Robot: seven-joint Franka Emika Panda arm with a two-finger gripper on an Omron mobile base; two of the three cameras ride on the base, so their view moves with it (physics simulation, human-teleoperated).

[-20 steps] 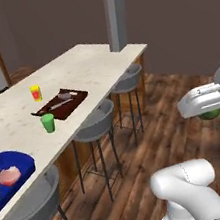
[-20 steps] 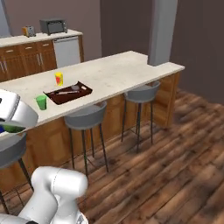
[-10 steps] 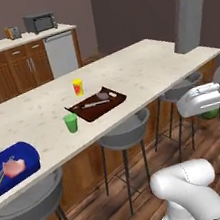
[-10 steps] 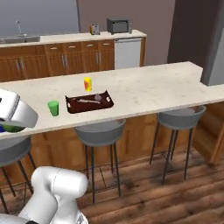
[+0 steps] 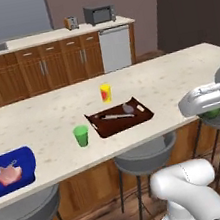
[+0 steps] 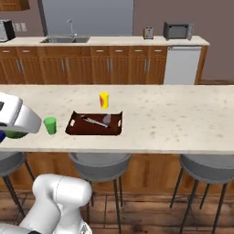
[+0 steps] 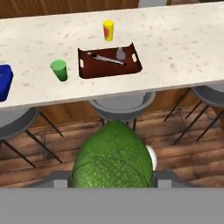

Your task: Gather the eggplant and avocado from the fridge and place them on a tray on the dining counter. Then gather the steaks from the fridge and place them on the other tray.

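Note:
The avocado (image 7: 113,159), green and bumpy, sits between the fingers of my gripper (image 7: 113,180), which is shut on it above the wood floor in front of the stools. In the base views the avocado (image 5: 210,114) (image 6: 13,134) peeks out under the white hand. Ahead, the dining counter (image 5: 178,80) carries the dark brown tray (image 5: 142,115) (image 7: 131,70), with a thin utensil and a grey lump on it. At the counter's left end the blue tray (image 5: 24,162) (image 7: 3,81) holds a pale pink steak (image 5: 10,174). The fridge is out of view.
A green cup (image 5: 81,135) stands left of the brown tray, a yellow cup (image 5: 106,93) behind it. Grey stools (image 5: 145,157) line the counter's near side. Behind is the wall counter (image 6: 114,41) with sink, toaster and microwave.
The whole picture has swung as the base turned, so the dining counter now lies square ahead. The gripper has kept the avocado throughout.

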